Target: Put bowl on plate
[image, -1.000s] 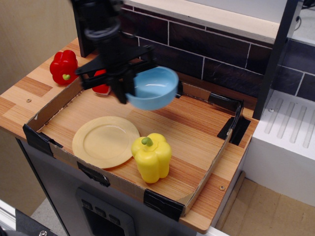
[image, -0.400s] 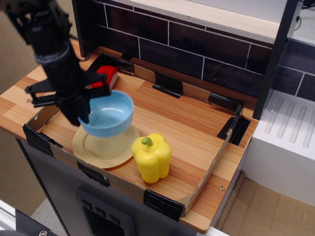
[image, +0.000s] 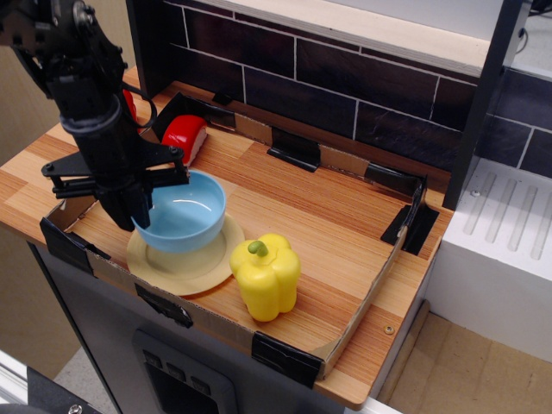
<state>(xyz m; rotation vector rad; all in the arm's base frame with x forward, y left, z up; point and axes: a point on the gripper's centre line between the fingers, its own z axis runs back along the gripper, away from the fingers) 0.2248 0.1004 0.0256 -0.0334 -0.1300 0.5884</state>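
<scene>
The light-blue bowl (image: 184, 213) rests upright on the pale-yellow plate (image: 194, 263) at the front left of the cardboard tray. My black gripper (image: 136, 205) comes down from the upper left and is shut on the bowl's left rim. The plate's far left part is hidden behind the bowl and the gripper.
A yellow bell pepper (image: 266, 276) stands just right of the plate. A red object (image: 184, 137) lies behind the bowl near the tray's back left corner. The low cardboard tray wall (image: 362, 304) rings the wooden board. A dark tiled wall (image: 345, 78) runs behind.
My gripper carried the bowl from the tray's back middle, left, forward and down. The bowl hung above the plate 0.4 s ago and now sits on it.
</scene>
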